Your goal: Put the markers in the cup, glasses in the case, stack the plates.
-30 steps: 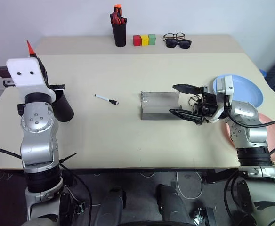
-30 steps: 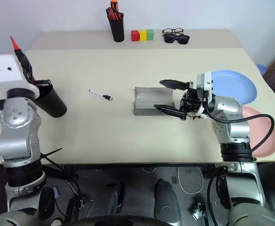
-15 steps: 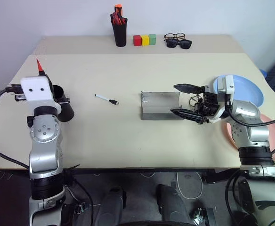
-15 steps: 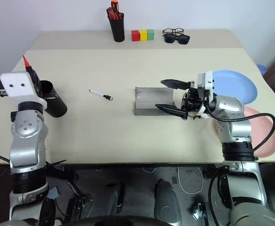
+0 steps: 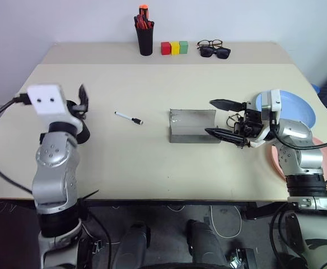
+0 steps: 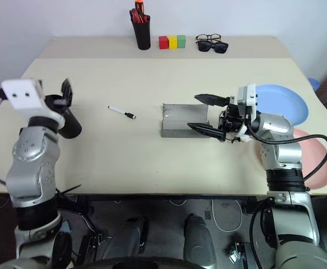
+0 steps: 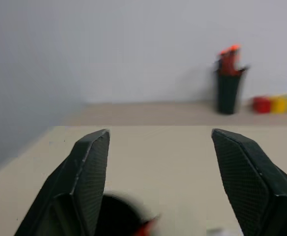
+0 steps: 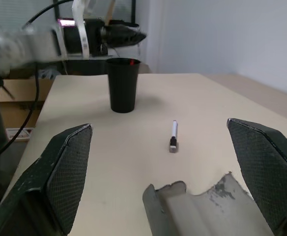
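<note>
- Beige worktop (image 5: pixel 152 151), wide, with a second slab joined at the far side.
- Light blue plate (image 5: pixel 300 109) flat at the right edge; pink plate (image 5: pixel 326 162) just nearer, partly hidden behind the right arm, the two lying side by side and not stacked.
- Grey case (image 5: pixel 192 126) at centre right, lid up, open side facing the right gripper.
- Right gripper (image 5: pixel 226 119) just right of the case, pointing left, fingers spread wide with nothing between them.
- Left gripper (image 7: pixel 158 182) at the left side above the black cup, fingers apart and empty.
- Black cup (image 8: pixel 123 85) upright near the left edge, largely hidden by the left arm in the head views; a bit of red marker (image 8: pixel 130 62) visible at its rim.
- Black pen holder (image 5: pixel 145 41) at the far edge, packed with red and orange pens.
- Red, yellow and green blocks (image 5: pixel 173 47) in a row right of the holder.
- Wire-framed glasses (image 5: pixel 209 43) far right of the blocks, with black sunglasses (image 5: pixel 215 52) touching them on the near side.
- White marker (image 5: pixel 128 117) with black cap flat on the worktop between cup and case, apart from both.
</note>
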